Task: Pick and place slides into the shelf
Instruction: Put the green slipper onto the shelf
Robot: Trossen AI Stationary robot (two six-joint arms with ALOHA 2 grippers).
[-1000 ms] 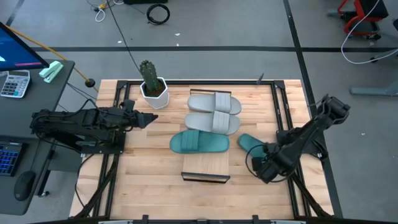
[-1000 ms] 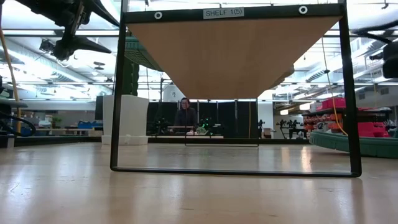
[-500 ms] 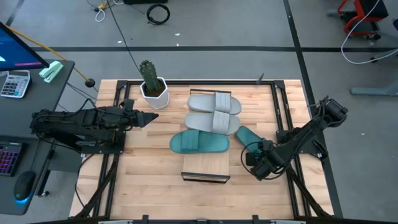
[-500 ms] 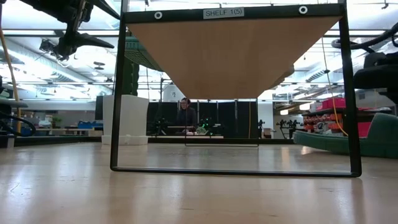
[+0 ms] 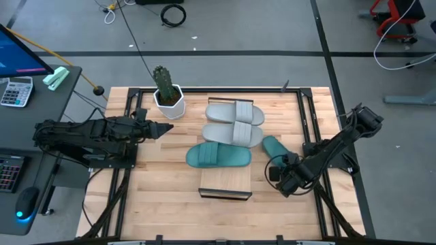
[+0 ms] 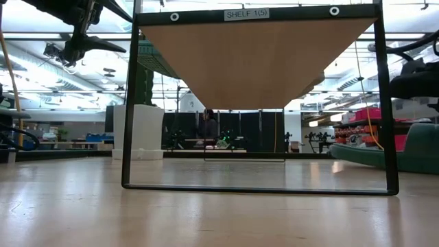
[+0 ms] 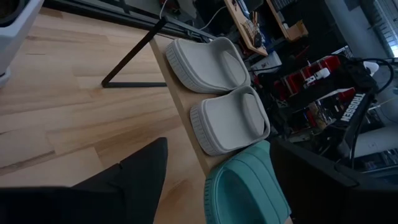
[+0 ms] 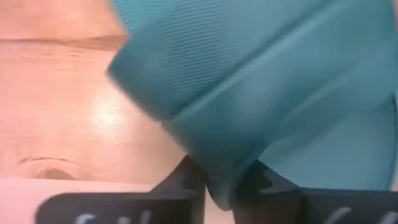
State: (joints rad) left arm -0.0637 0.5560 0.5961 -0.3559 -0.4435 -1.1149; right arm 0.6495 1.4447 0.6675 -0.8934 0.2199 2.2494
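Teal slide (image 5: 273,145) long axis diagonal, heel toward grey pair (image 5: 235,122), right gripper (image 5: 285,178) pinching its strap edge; left gripper (image 5: 165,128) fingers spread.

Matt, soft foam is shown by the grey slides (image 7: 221,87) and teal slides (image 5: 218,156), finely ribbed close up. The shelf (image 6: 257,58) is smooth pale wood, framed in dark metal.

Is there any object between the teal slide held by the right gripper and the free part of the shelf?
Nothing visible: the right gripper, shut on the teal slide, is beside the shelf's bare end.
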